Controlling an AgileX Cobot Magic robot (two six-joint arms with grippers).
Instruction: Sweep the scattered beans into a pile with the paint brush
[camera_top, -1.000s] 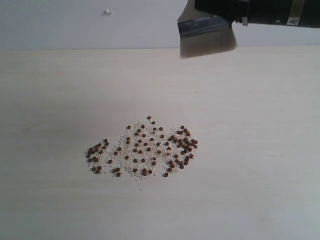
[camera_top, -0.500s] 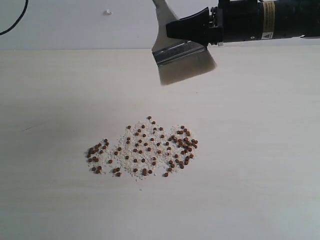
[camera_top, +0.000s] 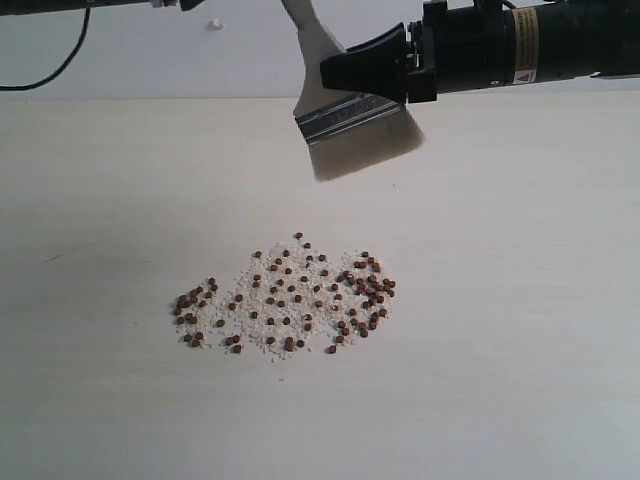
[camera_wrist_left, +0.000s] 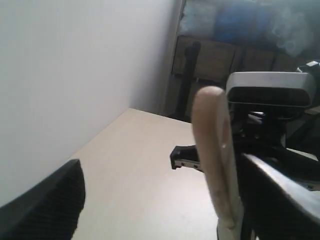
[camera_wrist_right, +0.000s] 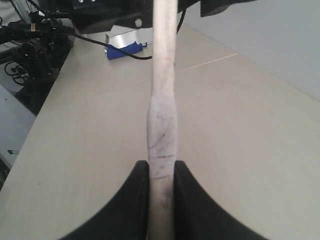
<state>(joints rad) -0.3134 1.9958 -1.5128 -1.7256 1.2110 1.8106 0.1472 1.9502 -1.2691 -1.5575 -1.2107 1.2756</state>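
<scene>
The beans (camera_top: 290, 295) are seen loose on the pale worktop (camera_top: 520, 380). They are gathered in a wide, low patch just to the 7 o'clock side of the exterior view's centre and are mixed with whitish crumbs (camera_top: 262, 300). Denser clusters are found at the patch's 3 and 9 o'clock ends.

The paint brush (camera_top: 350, 120) is held clear of the worktop, at 12 to 1 o'clock from the patch and well apart from it. Its handle is pointed towards 11 o'clock and its off-white bristles towards 5 o'clock, with the silver band between.

The right arm is stretched in level from 3 o'clock along the upper edge of the view. The right claw (camera_top: 365, 72) is clamped on the brush just above the band. In the right wrist view its two black fingers (camera_wrist_right: 135, 200) are pressed to either side of the handle.

The left arm is shown only as a dark sliver at the 11 o'clock corner. In the left wrist view the left claw (camera_wrist_left: 162, 200) is seen with its fingers wide apart. The rounded end of the handle is seen between them, nearer one finger; contact cannot be told.
</scene>
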